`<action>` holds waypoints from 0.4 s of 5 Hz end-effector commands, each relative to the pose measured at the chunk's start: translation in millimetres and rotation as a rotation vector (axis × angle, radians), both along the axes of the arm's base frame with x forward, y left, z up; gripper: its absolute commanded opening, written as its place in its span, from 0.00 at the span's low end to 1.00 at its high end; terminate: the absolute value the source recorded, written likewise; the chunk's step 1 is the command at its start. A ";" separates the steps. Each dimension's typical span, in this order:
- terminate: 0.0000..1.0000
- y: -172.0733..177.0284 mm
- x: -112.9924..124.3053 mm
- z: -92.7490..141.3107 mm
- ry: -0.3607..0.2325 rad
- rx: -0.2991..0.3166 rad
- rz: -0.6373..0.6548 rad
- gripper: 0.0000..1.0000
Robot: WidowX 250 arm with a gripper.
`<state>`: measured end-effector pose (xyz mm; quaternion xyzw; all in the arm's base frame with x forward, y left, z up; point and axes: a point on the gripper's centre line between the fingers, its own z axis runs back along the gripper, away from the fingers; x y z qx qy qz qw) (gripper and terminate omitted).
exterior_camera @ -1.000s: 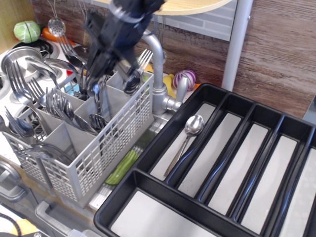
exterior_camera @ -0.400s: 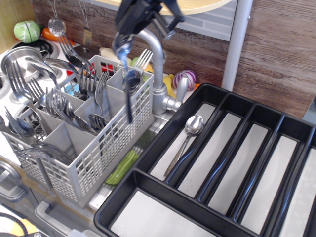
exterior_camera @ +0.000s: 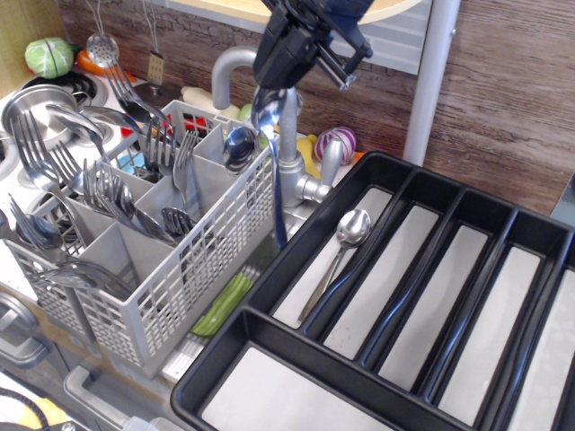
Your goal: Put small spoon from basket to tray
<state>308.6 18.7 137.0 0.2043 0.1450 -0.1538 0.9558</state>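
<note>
My gripper (exterior_camera: 272, 88) is at the top centre, above the gap between the basket and the tray, shut on a small spoon (exterior_camera: 272, 166). The spoon hangs bowl up, with its thin handle pointing down beside the basket's right wall. The light grey basket (exterior_camera: 171, 278) stands at left, full of forks and spoons. The black tray (exterior_camera: 269, 269) lies at right. Another small spoon (exterior_camera: 346, 238) lies in the tray's leftmost long compartment.
A chrome tap (exterior_camera: 286, 153) stands right behind the hanging spoon. A red onion (exterior_camera: 339, 144) lies behind it. Metal bowls and ladles (exterior_camera: 45, 108) sit at far left. A grey post (exterior_camera: 429, 81) stands behind the tray. A green item (exterior_camera: 220, 305) lies between the basket and the tray.
My gripper rose out of the basket with the small spoon and moved right, from above the basket's back compartments to the gap next to the tray.
</note>
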 end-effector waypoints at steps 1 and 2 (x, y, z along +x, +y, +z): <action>0.00 -0.8 -4.1 -20.5 -0.066 -0.013 -0.031 0.00; 0.00 1.7 -6.4 -39.0 -0.072 -0.071 -0.018 0.00</action>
